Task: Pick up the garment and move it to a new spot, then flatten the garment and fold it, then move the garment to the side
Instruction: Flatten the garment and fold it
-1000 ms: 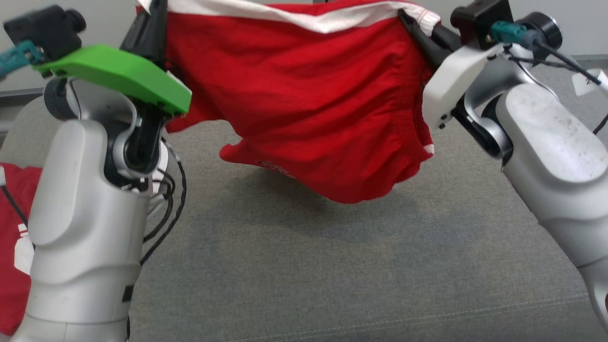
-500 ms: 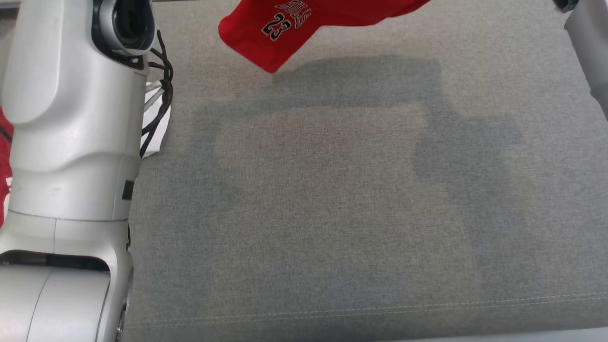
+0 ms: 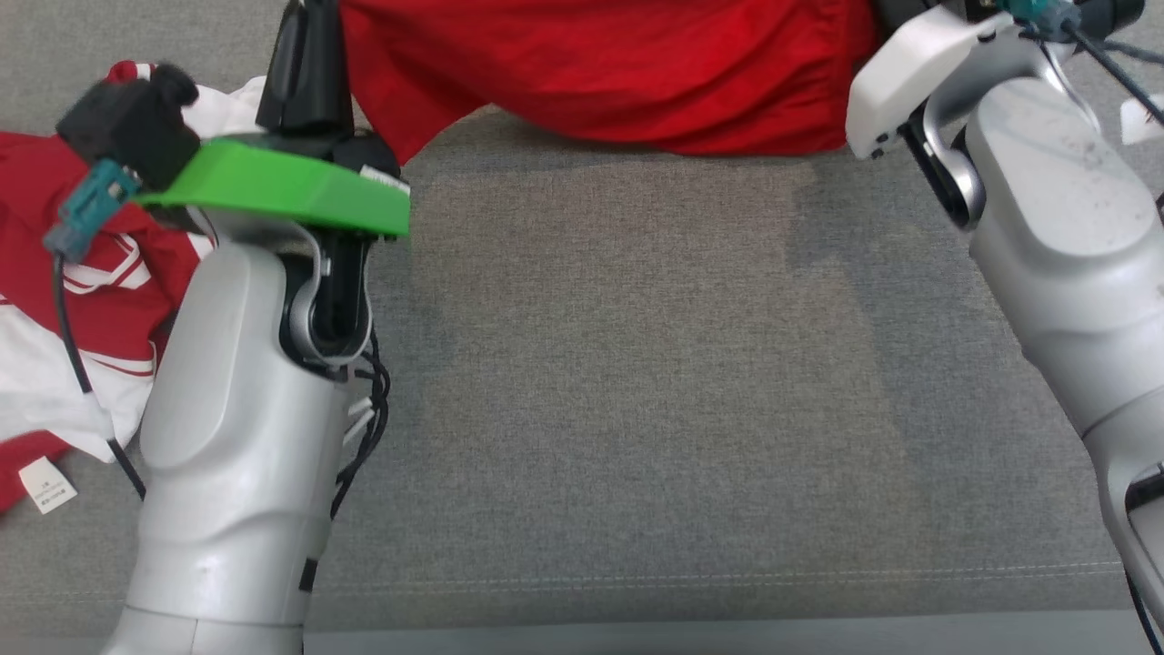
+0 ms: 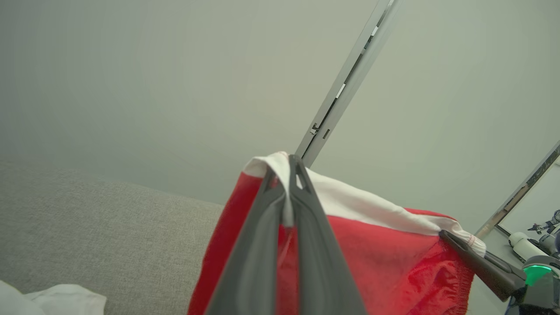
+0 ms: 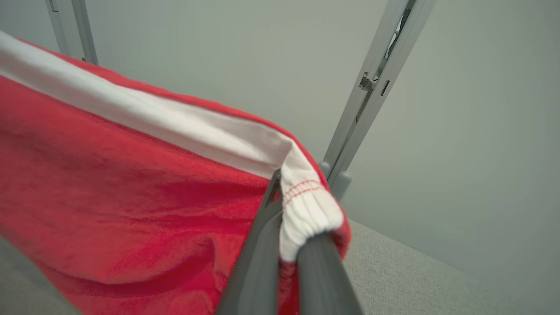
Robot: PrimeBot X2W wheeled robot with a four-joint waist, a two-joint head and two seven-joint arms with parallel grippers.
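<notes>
At the far left of the grey bench (image 3: 637, 409) lies a heap of red and white clothes (image 3: 64, 300), with a small white label (image 3: 45, 482) at its near edge. Just beside the heap rises the left arm, with a green cover (image 3: 282, 186) on its wrist. The left gripper (image 4: 292, 166) points up and away, its jaws closed tight on one corner of the garment's white band. The red garment (image 3: 618, 73) spans from there across to the right and hangs as a wide sheet over the far part of the bench. The band is drawn fairly straight along its top and the cloth falls in soft folds below. Whether its lower hem touches the bench I cannot tell. At the right, the right gripper (image 5: 291, 205) has its jaws pinched on the band's other end, where a stitched white cuff bunches over one finger.
</notes>
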